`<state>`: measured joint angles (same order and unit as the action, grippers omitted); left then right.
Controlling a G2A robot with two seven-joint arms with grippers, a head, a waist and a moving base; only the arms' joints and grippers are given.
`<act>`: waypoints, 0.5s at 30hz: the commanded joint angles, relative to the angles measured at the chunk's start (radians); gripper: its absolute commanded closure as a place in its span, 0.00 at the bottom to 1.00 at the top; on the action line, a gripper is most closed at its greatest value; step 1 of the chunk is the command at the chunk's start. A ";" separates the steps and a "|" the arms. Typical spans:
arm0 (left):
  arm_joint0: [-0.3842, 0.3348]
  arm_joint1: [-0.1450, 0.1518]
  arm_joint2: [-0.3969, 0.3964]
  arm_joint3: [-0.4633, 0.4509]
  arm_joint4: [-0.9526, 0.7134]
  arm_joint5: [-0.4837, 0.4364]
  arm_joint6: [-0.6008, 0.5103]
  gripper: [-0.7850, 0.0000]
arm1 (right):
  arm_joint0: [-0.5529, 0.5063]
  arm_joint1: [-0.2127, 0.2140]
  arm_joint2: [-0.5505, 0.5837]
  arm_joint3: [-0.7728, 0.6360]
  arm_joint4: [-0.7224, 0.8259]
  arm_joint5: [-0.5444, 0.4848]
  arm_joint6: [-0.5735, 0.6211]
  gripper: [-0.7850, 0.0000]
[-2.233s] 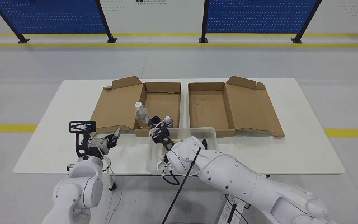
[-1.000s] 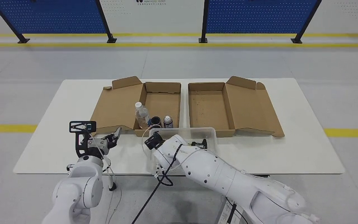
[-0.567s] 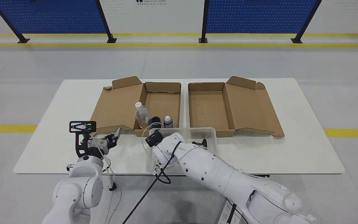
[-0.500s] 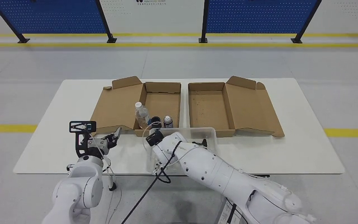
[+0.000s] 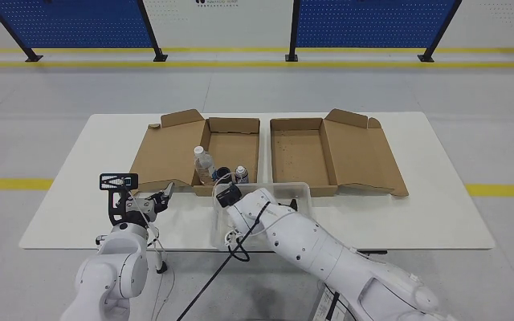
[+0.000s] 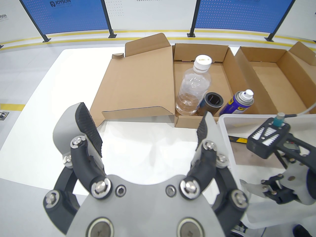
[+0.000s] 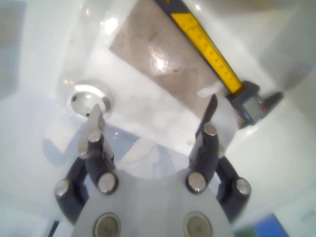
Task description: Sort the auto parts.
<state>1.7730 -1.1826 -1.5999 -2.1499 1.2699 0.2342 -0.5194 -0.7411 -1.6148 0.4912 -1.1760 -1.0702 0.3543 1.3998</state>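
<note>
My right gripper [image 7: 155,102] hangs open inside the clear plastic bin [image 5: 281,188], with nothing between its fingers. Below it lie a round metal part [image 7: 85,99], a black and yellow digital caliper [image 7: 205,43] and a small clear bag [image 7: 160,62]. The left cardboard box [image 5: 237,143] holds an upright clear bottle [image 6: 193,87], a black cylindrical part [image 6: 212,101] and a blue spray can [image 6: 238,103]. My left gripper [image 6: 144,114] stands open over bare table, left of the bin [image 6: 226,124].
A second open cardboard box [image 5: 299,156] lies right of the first, its flap spread toward the table's right side. The white table [image 5: 88,184] has free room at the left and along the front right.
The right arm's wrist has swung left over the bin's far-left corner and then back a little to the right. The left arm has not moved.
</note>
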 commanded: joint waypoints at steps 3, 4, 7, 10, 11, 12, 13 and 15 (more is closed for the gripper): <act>0.000 0.000 0.000 0.000 0.000 0.000 0.000 0.00 | -0.005 -0.003 0.002 0.001 -0.014 -0.023 0.008 0.00; 0.000 0.000 0.000 0.000 0.000 0.000 0.000 0.00 | -0.004 -0.005 0.003 0.006 -0.015 -0.026 0.008 0.00; 0.000 0.000 0.000 0.000 0.000 0.000 0.000 0.00 | -0.004 -0.011 0.004 0.022 -0.016 -0.031 0.008 0.00; 0.000 0.000 0.000 0.000 0.000 0.000 0.000 0.00 | -0.001 -0.017 0.008 0.042 -0.019 -0.035 0.013 0.00; 0.000 0.000 0.000 0.000 0.000 0.000 0.000 0.00 | 0.000 -0.018 0.010 0.048 -0.021 -0.035 0.015 0.00; 0.000 0.000 0.000 0.000 0.000 0.000 0.000 0.00 | 0.000 -0.020 0.013 0.052 -0.022 -0.034 0.017 0.00; 0.000 0.000 0.000 0.000 0.000 0.000 0.000 0.00 | 0.000 -0.021 0.016 0.056 -0.024 -0.032 0.019 0.00; 0.000 0.000 0.000 0.000 0.000 0.000 0.000 0.00 | -0.002 -0.022 0.021 0.059 -0.028 -0.030 0.023 0.00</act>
<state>1.7730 -1.1826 -1.5999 -2.1499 1.2699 0.2342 -0.5194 -0.7414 -1.6365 0.5096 -1.1178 -1.0968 0.3232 1.4213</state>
